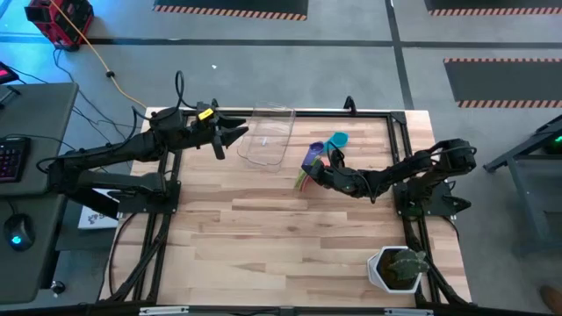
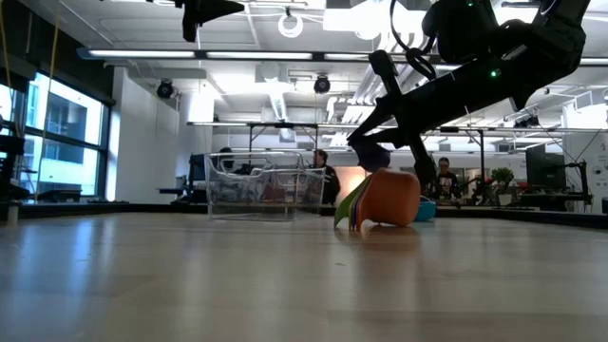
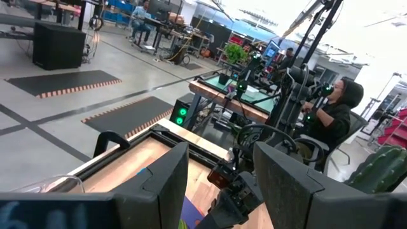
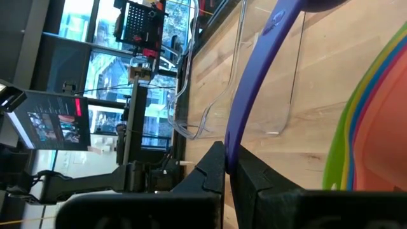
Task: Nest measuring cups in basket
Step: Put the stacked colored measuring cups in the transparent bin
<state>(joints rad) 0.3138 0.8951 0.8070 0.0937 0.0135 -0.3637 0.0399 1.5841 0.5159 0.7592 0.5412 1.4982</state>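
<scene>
A stack of nested cups (image 1: 305, 178), orange outermost with green and yellow rims, lies on its side (image 2: 389, 198) at mid-table. The teal cup (image 1: 338, 140) sits just beyond it. My right gripper (image 1: 323, 167) is shut on the purple cup (image 1: 313, 155) beside the stack. The clear basket (image 1: 268, 136) stands on the table's far side (image 2: 256, 188). My left gripper (image 1: 234, 133) hovers open at the basket's left end, high above the table (image 2: 204, 11). Its wrist view shows the basket's rim (image 3: 57, 184) and the room. My right gripper (image 4: 230, 170) pinches the purple cup's flat handle (image 4: 236, 137) between its two fingers. The handle curves out from the fingertips toward the cup's bowl (image 4: 305, 5), which is mostly out of that view. I cannot tell whether the cup is clear of the table.
A white pot with a green plant (image 1: 399, 268) stands at the table's near right corner. Black frame rails (image 1: 399, 132) edge the tabletop. Bare wood (image 1: 263, 237) spreads across the near half. People sit in the room beyond (image 3: 334, 108).
</scene>
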